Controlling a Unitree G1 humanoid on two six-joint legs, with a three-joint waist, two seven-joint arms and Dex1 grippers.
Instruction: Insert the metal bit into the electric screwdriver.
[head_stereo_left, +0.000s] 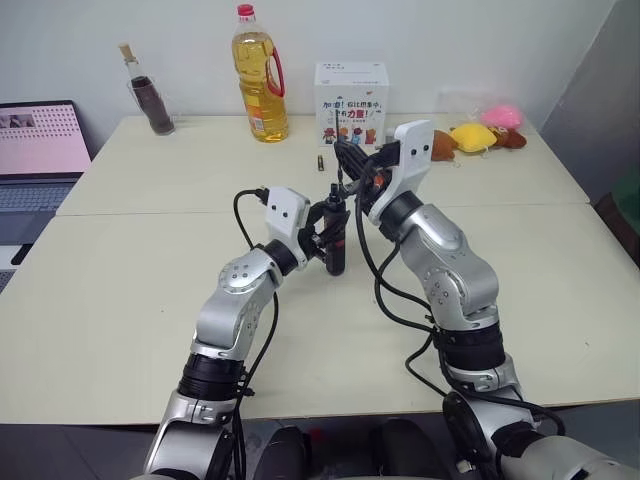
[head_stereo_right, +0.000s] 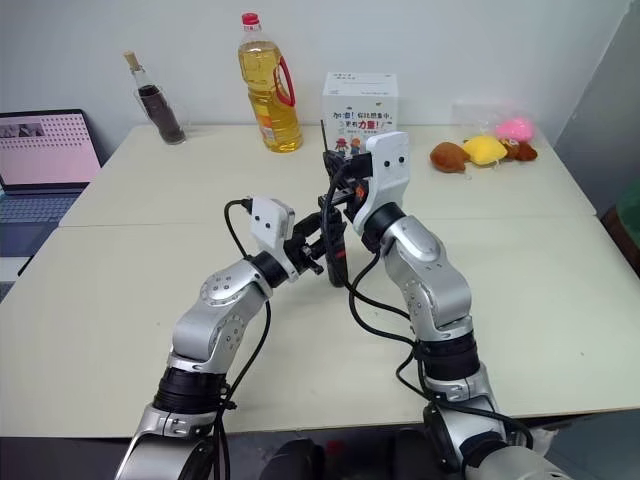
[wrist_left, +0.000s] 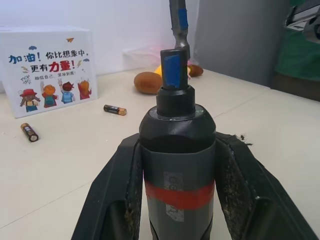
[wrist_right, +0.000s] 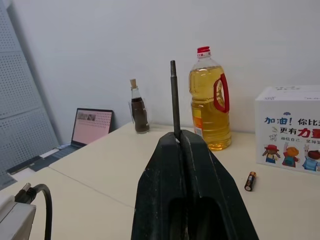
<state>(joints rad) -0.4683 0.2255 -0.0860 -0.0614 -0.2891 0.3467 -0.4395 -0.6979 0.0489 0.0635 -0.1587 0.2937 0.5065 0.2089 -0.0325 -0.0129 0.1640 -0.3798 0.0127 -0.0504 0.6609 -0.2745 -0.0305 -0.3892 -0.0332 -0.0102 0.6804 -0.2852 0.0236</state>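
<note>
From my seat I have the left gripper (head_stereo_left: 322, 238) nearest me, above the middle of the cream table (head_stereo_left: 120, 300), clamped on the electric screwdriver (wrist_left: 177, 165). Its two black fingers (wrist_left: 120, 190) press the tool's dark grey body on both sides, at the level of the red band. The screwdriver stands roughly upright with its blue-marked tip pointing up.

Just past it, at about one o'clock, the right gripper (head_stereo_left: 348, 160) is pinched tight on the metal bit (wrist_right: 174, 97). In the right wrist view the thin grey rod sticks straight out from between the closed fingertips. In the left wrist view I see the bit, with a patch of blue on it, coming down from above right at the screwdriver's tip; whether its end is already in the socket or only behind it, I cannot tell.

Farther back, two small batteries (wrist_left: 114, 110) lie on the table before a white printed box (head_stereo_left: 351, 103) at twelve o'clock. An oil bottle (head_stereo_left: 260, 75) stands at eleven, a small dark corked bottle (head_stereo_left: 148, 95) near ten, plush toys (head_stereo_left: 480, 135) at two, and a laptop (head_stereo_left: 40, 140) far off at nine.
</note>
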